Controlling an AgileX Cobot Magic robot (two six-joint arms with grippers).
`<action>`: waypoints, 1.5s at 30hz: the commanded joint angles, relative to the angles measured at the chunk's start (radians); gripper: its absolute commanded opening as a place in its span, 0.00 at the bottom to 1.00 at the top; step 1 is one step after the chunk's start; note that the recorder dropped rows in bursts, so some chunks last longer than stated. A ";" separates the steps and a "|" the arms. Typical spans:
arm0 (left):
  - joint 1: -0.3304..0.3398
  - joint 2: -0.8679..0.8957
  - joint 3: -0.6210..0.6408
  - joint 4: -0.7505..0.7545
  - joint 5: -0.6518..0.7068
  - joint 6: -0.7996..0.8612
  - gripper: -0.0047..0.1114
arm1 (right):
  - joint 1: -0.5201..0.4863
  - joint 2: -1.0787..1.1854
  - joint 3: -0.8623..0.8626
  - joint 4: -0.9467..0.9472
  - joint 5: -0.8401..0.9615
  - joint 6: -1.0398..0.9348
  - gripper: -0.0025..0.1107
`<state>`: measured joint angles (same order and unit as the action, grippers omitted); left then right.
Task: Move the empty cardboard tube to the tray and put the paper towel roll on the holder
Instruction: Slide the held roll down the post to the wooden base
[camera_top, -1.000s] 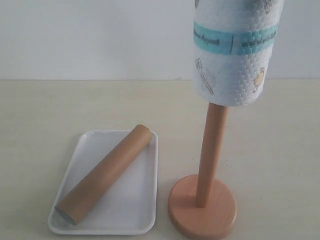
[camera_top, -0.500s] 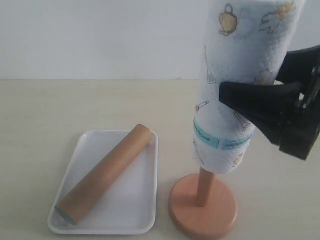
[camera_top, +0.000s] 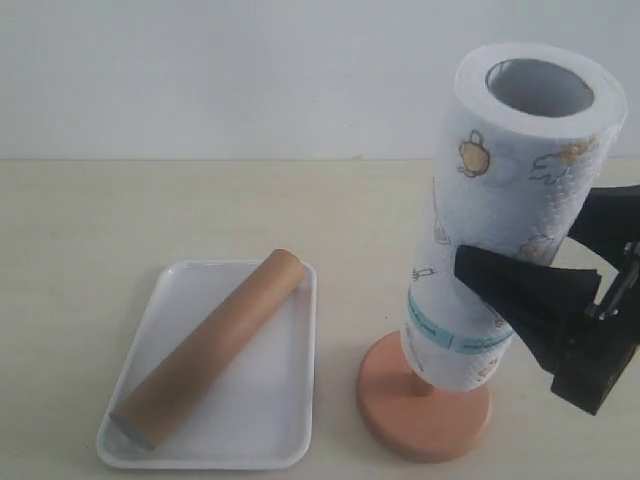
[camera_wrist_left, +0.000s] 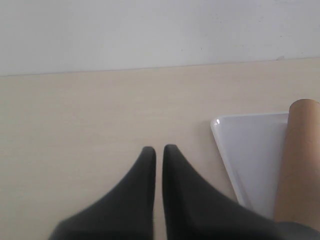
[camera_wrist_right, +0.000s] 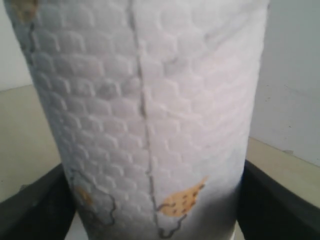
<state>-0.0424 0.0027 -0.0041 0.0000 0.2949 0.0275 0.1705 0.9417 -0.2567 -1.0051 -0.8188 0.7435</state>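
Sliding down the post, the paper towel roll (camera_top: 500, 230) now sits far lower than a second ago, when its bottom end was still high up the post. Just a short stub of post shows between the roll and the round base of the holder (camera_top: 425, 425), which has itself shifted a little toward the right edge of the desk (camera_top: 100, 220). I judge this step nearly finished: the roll needs only to settle and be let go.

My right fingers (camera_top: 505, 280) pinch the roll from both sides around its middle. It is thick, white and dimpled, printed with small yellow and grey kitchen drawings, with a teal band near its lower end. It leans slightly, its open core facing up.

My left fingers (camera_wrist_left: 150, 165) are pressed almost together, holding nothing, above bare desk.

Toward the near left of the desk, the cardboard tube (camera_top: 210, 350) lies diagonally in the white tray (camera_top: 270, 400).
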 joint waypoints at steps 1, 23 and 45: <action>0.002 -0.003 0.004 -0.010 0.000 -0.007 0.08 | -0.001 0.013 0.001 0.058 -0.022 -0.014 0.02; 0.002 -0.003 0.004 -0.010 0.000 -0.007 0.08 | 0.001 0.648 -0.005 0.178 -0.394 -0.379 0.02; 0.002 -0.003 0.004 -0.010 0.000 -0.007 0.08 | -0.001 0.489 -0.005 -0.011 -0.333 -0.357 0.95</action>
<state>-0.0424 0.0027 -0.0041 0.0000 0.2949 0.0275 0.1705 1.4762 -0.2605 -0.9994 -1.1929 0.3718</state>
